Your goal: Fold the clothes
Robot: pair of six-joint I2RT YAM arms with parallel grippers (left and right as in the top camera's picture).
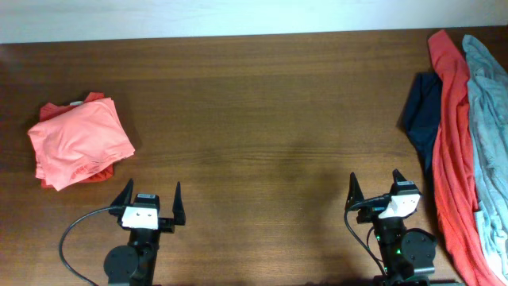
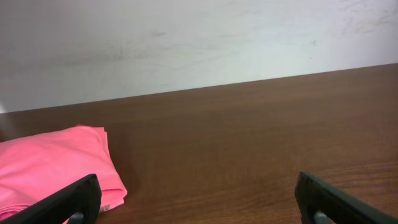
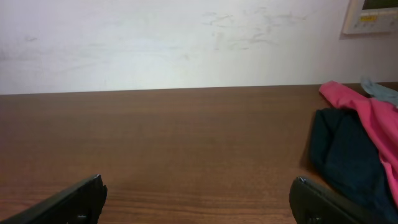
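Unfolded clothes are heaped at the right edge, a folded stack is laid at the left, and nothing is gripped.
A pale grey-blue knit T-shirt (image 1: 488,111) is draped at the far right edge of the dark brown wooden table (image 1: 262,103), bordered on its left by a long coral-red tee (image 1: 451,135), against which a crumpled navy garment (image 1: 419,111) is pressed. Well apart, at the left end, a folded coral-red stack (image 1: 79,143) is laid flat. The left gripper (image 1: 151,197) is held near the front edge, its jaws spread wide and empty. The right gripper (image 1: 375,187) is likewise released, near the navy garment without touching it.
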